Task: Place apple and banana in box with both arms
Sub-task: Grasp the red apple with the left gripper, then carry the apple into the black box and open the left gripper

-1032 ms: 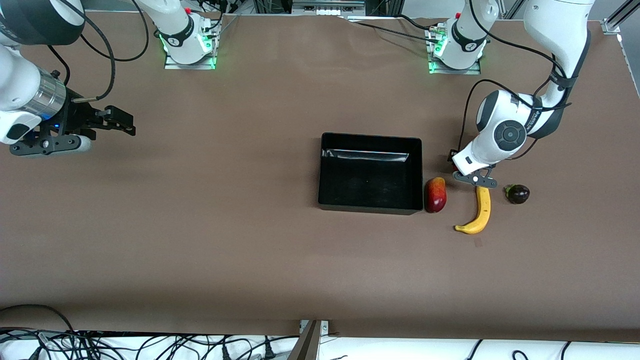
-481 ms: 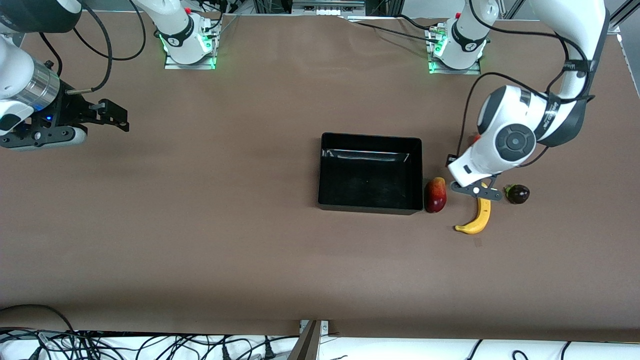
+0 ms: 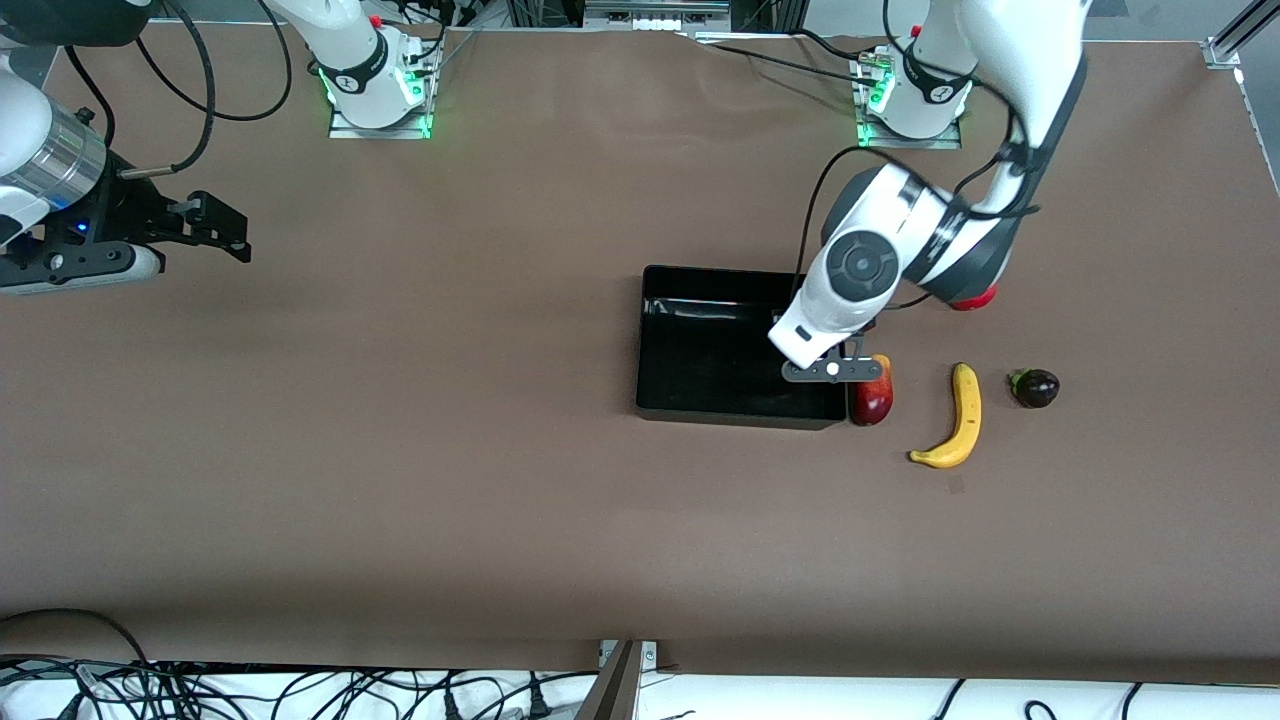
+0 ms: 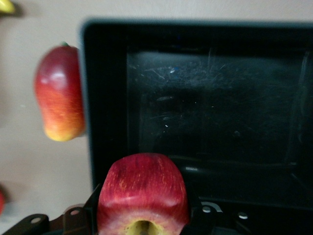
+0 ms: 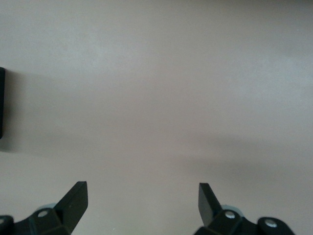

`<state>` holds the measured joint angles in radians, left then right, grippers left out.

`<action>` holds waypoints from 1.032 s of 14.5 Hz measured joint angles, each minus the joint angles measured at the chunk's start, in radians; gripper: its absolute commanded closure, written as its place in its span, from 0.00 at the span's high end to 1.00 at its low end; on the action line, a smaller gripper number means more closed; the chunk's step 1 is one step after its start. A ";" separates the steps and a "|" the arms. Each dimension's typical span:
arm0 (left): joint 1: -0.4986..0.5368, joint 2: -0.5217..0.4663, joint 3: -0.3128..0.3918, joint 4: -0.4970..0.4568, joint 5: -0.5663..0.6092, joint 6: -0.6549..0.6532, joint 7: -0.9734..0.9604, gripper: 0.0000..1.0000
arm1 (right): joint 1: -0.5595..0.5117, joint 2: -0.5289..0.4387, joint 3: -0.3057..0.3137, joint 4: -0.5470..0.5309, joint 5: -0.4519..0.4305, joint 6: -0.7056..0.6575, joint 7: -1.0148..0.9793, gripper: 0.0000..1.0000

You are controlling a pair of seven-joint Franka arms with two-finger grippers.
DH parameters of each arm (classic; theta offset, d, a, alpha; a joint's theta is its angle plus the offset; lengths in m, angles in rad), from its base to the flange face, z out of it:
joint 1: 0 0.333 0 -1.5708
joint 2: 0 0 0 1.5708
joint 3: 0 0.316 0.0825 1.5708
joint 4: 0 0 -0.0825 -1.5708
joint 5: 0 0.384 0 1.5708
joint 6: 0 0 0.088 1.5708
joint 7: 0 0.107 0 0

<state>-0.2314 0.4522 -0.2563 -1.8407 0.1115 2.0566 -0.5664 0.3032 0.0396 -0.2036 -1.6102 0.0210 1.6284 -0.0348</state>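
Observation:
My left gripper [image 3: 832, 371] is shut on the apple [image 4: 143, 193], red with a yellowish stem dimple, and holds it over the corner of the black box [image 3: 700, 372] beside the mango. The apple is hidden under the wrist in the front view. The left wrist view shows the box's bare floor [image 4: 220, 112] below. The yellow banana [image 3: 958, 418] lies on the table toward the left arm's end of the box, with its tip [image 4: 5, 6] showing in the left wrist view. My right gripper [image 3: 222, 230] is open and empty [image 5: 142, 196] over bare table at the right arm's end.
A red-and-yellow mango [image 3: 872, 395] lies against the box's wall, also seen in the left wrist view [image 4: 58, 100]. A dark purple fruit [image 3: 1036, 388] lies beside the banana. A round red fruit [image 3: 972, 298] shows partly under the left arm's elbow.
My left arm has swung from over the banana's end to over the box's corner with the apple. My right gripper has drifted slightly toward its end of the table.

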 measured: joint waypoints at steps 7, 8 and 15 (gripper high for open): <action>-0.002 0.081 -0.024 -0.082 -0.019 0.170 -0.021 0.69 | -0.013 0.016 -0.002 0.012 -0.010 0.031 0.000 1.00; -0.002 0.093 -0.023 -0.081 -0.019 0.175 -0.024 0.97 | -0.015 0.019 -0.002 0.013 -0.010 0.041 0.000 1.00; 0.004 0.079 -0.023 0.012 -0.029 0.046 -0.047 1.00 | -0.018 0.026 -0.003 0.013 -0.010 0.080 0.000 1.00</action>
<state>-0.2270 0.5313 -0.2794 -1.8291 0.0822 2.1026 -0.6131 0.2850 0.0658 -0.2068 -1.5971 0.0114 1.7079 -0.0343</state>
